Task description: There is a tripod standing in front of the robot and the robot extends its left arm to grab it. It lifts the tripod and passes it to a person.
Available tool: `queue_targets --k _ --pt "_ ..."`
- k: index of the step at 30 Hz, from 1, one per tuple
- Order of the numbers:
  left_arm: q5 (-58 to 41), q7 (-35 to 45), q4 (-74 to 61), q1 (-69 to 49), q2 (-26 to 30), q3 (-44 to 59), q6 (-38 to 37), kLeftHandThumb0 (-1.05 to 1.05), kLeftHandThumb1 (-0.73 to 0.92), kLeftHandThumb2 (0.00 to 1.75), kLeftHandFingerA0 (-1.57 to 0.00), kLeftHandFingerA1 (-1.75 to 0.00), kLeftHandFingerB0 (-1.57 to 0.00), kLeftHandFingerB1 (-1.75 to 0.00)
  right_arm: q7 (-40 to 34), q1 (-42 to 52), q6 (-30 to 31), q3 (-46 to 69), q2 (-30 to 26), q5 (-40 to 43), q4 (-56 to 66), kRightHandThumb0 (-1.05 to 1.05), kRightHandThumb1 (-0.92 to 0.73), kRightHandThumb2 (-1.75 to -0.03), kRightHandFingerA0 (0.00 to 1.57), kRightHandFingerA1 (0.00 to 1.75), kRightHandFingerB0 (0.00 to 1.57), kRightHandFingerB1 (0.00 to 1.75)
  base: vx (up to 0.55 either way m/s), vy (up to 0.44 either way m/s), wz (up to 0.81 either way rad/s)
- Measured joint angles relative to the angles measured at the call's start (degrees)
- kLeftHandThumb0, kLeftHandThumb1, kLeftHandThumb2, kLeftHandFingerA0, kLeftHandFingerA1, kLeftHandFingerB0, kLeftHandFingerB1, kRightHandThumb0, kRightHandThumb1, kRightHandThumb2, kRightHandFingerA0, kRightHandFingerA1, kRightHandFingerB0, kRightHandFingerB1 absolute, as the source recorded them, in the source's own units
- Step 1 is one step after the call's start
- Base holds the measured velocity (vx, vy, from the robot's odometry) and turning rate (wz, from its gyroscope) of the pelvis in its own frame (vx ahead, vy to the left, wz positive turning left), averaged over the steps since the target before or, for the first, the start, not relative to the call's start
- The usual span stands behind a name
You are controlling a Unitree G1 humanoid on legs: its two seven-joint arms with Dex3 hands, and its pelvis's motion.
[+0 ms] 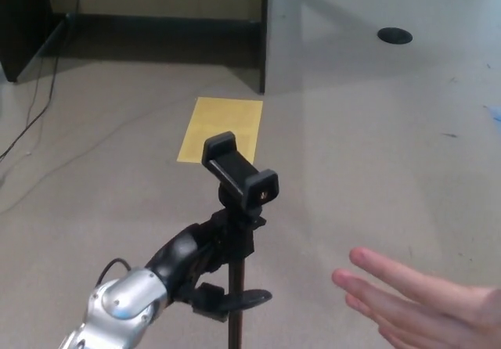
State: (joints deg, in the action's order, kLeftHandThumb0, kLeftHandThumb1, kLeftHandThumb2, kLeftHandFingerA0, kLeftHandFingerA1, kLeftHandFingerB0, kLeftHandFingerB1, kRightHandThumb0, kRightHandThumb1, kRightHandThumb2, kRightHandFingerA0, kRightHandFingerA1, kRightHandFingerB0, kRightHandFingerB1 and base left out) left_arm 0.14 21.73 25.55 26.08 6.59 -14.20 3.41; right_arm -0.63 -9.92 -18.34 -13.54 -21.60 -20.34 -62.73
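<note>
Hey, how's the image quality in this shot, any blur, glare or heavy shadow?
Head view: even, soft lighting with no glare. The tripod and the left hand closing on it look sharp. The person's hand at lower right is slightly soft at the fingertips. A dark shadow fills the recess under the cabinet at the top; the yellow paper is clearly lit.

left robot hand (205, 264) closing on tripod (237, 208), person's hand (415, 302) near

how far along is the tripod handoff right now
Done: the left hand is at the tripod just below its phone clamp. Under way: the hand is closing on the upright tripod, and a person's hand reaches in open from the lower right, not touching it. Left: bringing the tripod across to that hand and letting go. Whether its feet are off the floor is out of view.
</note>
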Motion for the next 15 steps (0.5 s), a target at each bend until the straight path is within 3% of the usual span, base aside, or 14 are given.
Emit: queue_targets --k 1,2,3,4,5,6,7,8,10,11,12,15 --pt "0.3 -0.1 1.0 0.6 -0.2 -0.2 0.0 -0.59 0.38 0.75 -0.06 -0.42 -0.06 -0.14 0.0 0.0 0.0 0.0 0.0 0.0 0.1 -0.40 -0.70 -0.61 0.69 0.42 0.50 0.37 0.00 0.000 0.00" --pt "0.7 -0.3 2.4 1.3 -0.5 -0.4 -0.2 -0.58 0.44 0.54 -0.19 -0.36 -0.01 -0.21 0.0 0.1 0.0 0.0 0.0 0.0 0.1 -0.40 -0.70 -0.61 0.67 0.42 0.50 0.37 0.00 0.000 0.00" --pt "1.0 -0.5 3.3 1.7 -0.7 -0.4 -0.3 -0.60 0.38 0.71 -0.22 -0.46 -0.03 -0.19 0.0 0.1 0.0 -0.1 0.0 0.0 0.1 -0.41 -0.69 -0.61 0.69 0.42 0.51 0.37 0.00 0.000 0.00" --pt "1.5 -1.0 5.1 2.4 -1.1 -0.4 -0.6 -0.56 0.40 0.73 -0.34 -0.50 -0.02 -0.23 0.0 0.1 0.0 -0.1 0.0 -0.1 0.1 -0.40 -0.69 -0.61 0.69 0.42 0.51 0.37 0.00 0.000 0.00" --pt "1.8 -1.6 6.4 3.0 -1.6 -0.3 -0.9 -0.56 0.40 0.73 -0.34 -0.50 -0.02 -0.23 0.0 -0.1 0.0 -0.2 0.0 -0.1 0.0 -0.40 -0.69 -0.61 0.69 0.42 0.51 0.37 0.00 0.000 0.00" --pt "2.0 -2.2 7.3 3.3 -2.0 -0.2 -1.2 -0.50 0.49 0.68 -0.54 -0.53 -0.08 -0.31 0.0 -0.2 0.0 -0.2 0.0 -0.1 0.0 -0.38 -0.69 -0.60 0.68 0.42 0.50 0.37 0.00 0.000 0.00" --pt "2.3 -3.0 8.2 3.7 -2.5 0.0 -1.6 -0.34 0.62 0.59 -0.71 -0.51 -0.15 -0.27 0.0 -0.4 0.1 -0.2 0.0 -0.1 -0.1 -0.38 -0.69 -0.60 0.68 0.42 0.51 0.37 0.00 0.000 0.00" --pt "2.6 -3.8 9.0 3.9 -3.0 0.1 -2.1 -0.18 0.55 0.95 -0.71 -0.70 -0.14 -0.47 0.0 -0.6 0.1 -0.2 0.0 -0.1 -0.1 -0.38 -0.69 -0.60 0.69 0.42 0.51 0.37 0.00 0.000 0.00" --pt "3.6 -5.7 10.8 4.4 -3.9 0.3 -3.4 -0.18 0.55 0.95 -0.71 -0.70 -0.14 -0.47 0.0 -1.1 0.2 -0.1 0.0 0.0 -0.1 -0.38 -0.69 -0.60 0.69 0.42 0.51 0.37 0.00 0.000 0.00" --pt "3.8 -6.4 11.4 4.5 -4.2 0.4 -3.9 0.00 0.88 0.64 -1.06 -0.68 -0.75 -0.49 0.0 -1.2 0.3 -0.1 0.0 0.0 -0.1 -0.39 -0.68 -0.60 0.71 0.44 0.51 0.37 0.00 0.000 0.00" --pt "4.0 -7.0 11.8 4.5 -4.5 0.5 -4.5 0.01 0.87 0.66 -1.08 -0.77 -0.82 -0.55 0.0 -1.2 0.3 0.0 0.0 0.0 -0.1 -0.39 -0.69 -0.60 0.72 0.44 0.51 0.37 0.00 0.000 0.00" --pt "4.3 -8.1 12.9 4.5 -5.0 0.9 -6.1 0.01 0.87 0.66 -1.08 -0.77 -0.82 -0.55 0.0 -1.1 0.3 0.3 0.0 0.1 0.0 -0.39 -0.69 -0.60 0.72 0.44 0.51 0.37 0.00 0.000 0.00"
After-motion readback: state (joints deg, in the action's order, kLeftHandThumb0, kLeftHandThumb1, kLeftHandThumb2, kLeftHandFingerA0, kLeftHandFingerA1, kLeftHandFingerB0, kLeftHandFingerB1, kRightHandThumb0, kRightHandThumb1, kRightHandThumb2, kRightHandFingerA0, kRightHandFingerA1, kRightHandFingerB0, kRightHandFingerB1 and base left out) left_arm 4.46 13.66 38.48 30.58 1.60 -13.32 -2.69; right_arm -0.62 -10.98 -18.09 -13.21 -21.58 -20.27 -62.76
